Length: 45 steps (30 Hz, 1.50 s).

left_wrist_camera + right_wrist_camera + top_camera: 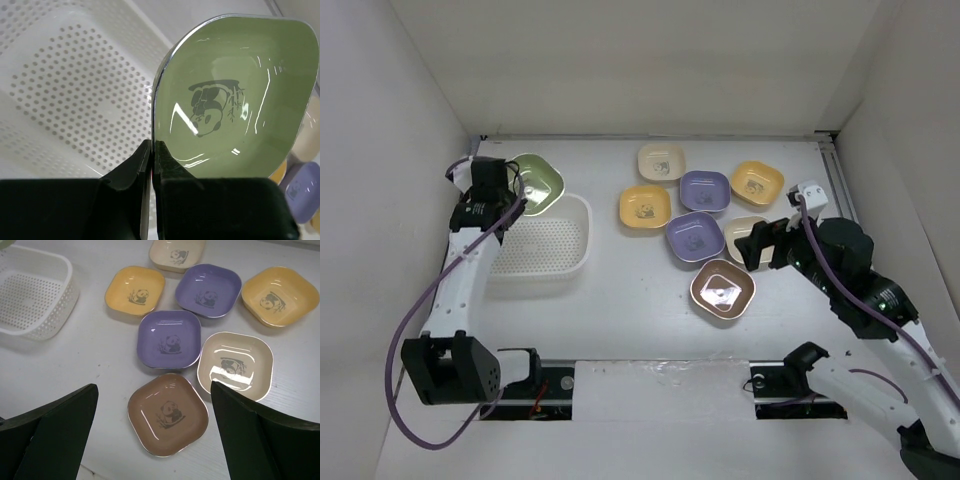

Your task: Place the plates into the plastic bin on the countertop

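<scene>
Green plate [235, 100] pinched by rim in left gripper [151, 150], tilted near white plastic bin [60, 90]. Right gripper [154, 407] spread wide above brown plate [167, 416] on bench [90, 355].

White walls [650, 60] on three sides; metal strip [837, 170] along right wall base.

Top camera looks steeply down from the near edge over the whole countertop [640, 330]. Left wrist view is jammed close on the green plate [235, 100], plastic bin [65, 90] behind it. Right wrist view stands back, sharing bin and loose plates [169, 337] with the top view.
</scene>
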{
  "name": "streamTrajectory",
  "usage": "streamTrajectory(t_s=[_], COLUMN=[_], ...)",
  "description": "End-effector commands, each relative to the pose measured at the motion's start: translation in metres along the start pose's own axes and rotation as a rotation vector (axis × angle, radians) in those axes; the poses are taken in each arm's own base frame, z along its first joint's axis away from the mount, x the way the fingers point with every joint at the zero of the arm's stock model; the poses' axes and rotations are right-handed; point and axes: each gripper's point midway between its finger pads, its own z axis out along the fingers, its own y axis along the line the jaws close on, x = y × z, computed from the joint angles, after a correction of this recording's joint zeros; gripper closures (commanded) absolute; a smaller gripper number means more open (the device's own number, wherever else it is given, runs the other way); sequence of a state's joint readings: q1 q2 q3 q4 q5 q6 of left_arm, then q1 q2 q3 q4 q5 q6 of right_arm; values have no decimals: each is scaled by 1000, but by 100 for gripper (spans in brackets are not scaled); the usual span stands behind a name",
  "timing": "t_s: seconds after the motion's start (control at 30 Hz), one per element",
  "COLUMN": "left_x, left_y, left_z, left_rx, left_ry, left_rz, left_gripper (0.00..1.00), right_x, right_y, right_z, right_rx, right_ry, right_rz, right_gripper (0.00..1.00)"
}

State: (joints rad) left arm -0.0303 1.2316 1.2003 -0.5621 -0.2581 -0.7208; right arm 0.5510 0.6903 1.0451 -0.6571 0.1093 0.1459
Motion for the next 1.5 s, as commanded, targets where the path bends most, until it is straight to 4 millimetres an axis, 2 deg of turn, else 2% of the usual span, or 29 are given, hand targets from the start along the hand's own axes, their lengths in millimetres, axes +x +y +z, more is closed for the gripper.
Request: streamTrajectory(t_s=[0.0, 0.1, 0.13, 0.23, 0.3, 0.53, 0.63, 0.7, 0.73, 0.8, 0.83, 0.87, 0.9, 0.97, 1.07, 1.13, 1.2, 1.27, 1.37, 1.47], left_x=[-15, 2, 15, 28, 52, 94, 98, 105, 109, 106, 103, 99, 95, 87, 64, 57, 52, 52, 59, 59], left_y=[5, 23, 34, 40, 50, 53, 49, 47, 45, 39, 38, 35, 32, 26, 4, -14, -33, -42, -52, -70], left_z=[1, 15, 18, 24, 31, 53, 60, 61, 61, 60, 57, 54, 46, 36, 9, -11, -26, -34, -43, -52], left_rx=[41, -37, -60, -39, -52, -19, 4, 10, 10, 30, 40, 48, 75, 115, 243, 355, 462, 514, 596, 642], left_ry=[-35, 4, 25, 26, 83, 183, 193, 218, 228, 230, 221, 213, 202, 178, 116, 113, 126, 146, 190, 195], left_rz=[-87, -105, -110, -129, -118, -88, -81, -61, -51, -55, -57, -60, -56, -49, -26, 3, 62, 108, 189, 267], left_gripper=[100, 100, 100, 100, 100, 100, 100, 81, 61, 43, 33, 10, 0, 0, 0, 0, 0, 0, 0, 0], right_x=[-16, -10, -8, -6, -2, -2, 0, 0, 0, 0, 0, 0, 0, 1, 2, 14, 35, 56, 76, 81], right_y=[10, 13, 13, 12, 13, 16, 18, 18, 18, 18, 18, 18, 18, 16, 15, 10, 10, 9, 10, -2], right_z=[7, 10, 12, 14, 15, 18, 20, 20, 20, 20, 20, 20, 20, 22, 27, 38, 58, 77, 98, 105], right_rx=[-50, -66, -66, -66, -73, -85, -95, -95, -95, -95, -95, -95, -95, -84, -72, -44, -28, -10, -4, 76], right_ry=[-63, -50, -49, -48, -38, -35, -34, -33, -33, -33, -33, -33, -33, -26, -29, 15, 104, 193, 261, 266], right_rz=[4, 2, 2, 2, 1, 1, 10, 10, 10, 10, 10, 10, 10, 9, 10, 6, 17, 32, 39, 56], right_gripper=[0, 0, 0, 0, 0, 0, 0, 0, 0, 0, 0, 0, 0, 0, 0, 0, 0, 0, 0, 0])
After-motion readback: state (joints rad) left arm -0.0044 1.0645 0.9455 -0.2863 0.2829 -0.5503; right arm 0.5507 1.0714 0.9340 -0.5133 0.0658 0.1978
